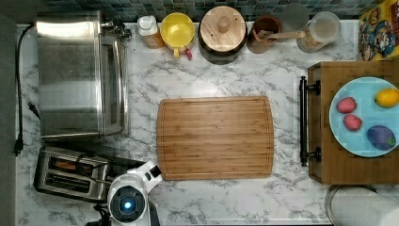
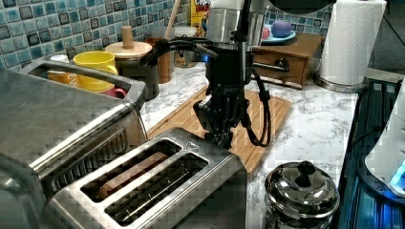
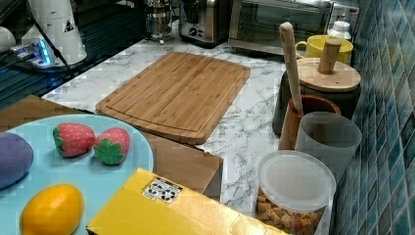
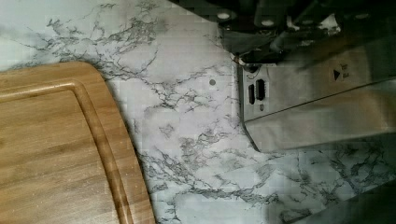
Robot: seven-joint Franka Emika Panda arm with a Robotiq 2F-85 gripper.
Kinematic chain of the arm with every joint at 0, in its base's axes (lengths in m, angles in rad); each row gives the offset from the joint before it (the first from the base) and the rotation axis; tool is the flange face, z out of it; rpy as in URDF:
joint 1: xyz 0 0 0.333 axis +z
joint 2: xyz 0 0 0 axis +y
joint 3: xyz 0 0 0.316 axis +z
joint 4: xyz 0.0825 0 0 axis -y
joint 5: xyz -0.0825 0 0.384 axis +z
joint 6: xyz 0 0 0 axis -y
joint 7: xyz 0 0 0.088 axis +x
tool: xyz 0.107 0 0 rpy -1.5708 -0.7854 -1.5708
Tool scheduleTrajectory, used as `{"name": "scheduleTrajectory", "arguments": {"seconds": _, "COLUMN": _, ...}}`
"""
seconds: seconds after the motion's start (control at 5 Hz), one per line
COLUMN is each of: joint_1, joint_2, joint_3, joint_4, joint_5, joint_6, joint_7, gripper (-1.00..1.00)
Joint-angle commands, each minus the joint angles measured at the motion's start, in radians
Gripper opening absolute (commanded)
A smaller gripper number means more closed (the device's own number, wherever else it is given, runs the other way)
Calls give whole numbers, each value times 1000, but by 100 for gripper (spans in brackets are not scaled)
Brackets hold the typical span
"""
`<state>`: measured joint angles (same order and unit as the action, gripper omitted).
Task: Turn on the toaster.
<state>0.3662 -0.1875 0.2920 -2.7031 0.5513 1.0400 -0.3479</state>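
just below the fingers (image 2: 223, 139), toaster (image 2: 157, 186)

White marble-patterned surface (image 4: 196, 140) with grey veining spans most of the frame. A wooden cutting board (image 4: 56, 149) with a routed groove along its edge lies on it — rounded corner visible, grain running lengthwise. The brushed-steel toaster (image 4: 317, 107) stands apart from the board, bare marble between them. Its end face carries two small dark slots and a black triangle mark. Dark gripper hardware (image 4: 261, 28) sits just above the toaster's end — finger state not determinable.
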Motion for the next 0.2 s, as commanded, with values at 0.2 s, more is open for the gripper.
{"name": "scheduleTrajectory", "arguments": {"seconds": 0.2, "joint_1": 162, "joint_2": 198, "joint_3": 157, "joint_4": -167, "joint_5": 77, "joint_6": 6, "joint_7": -20, "gripper": -100}}
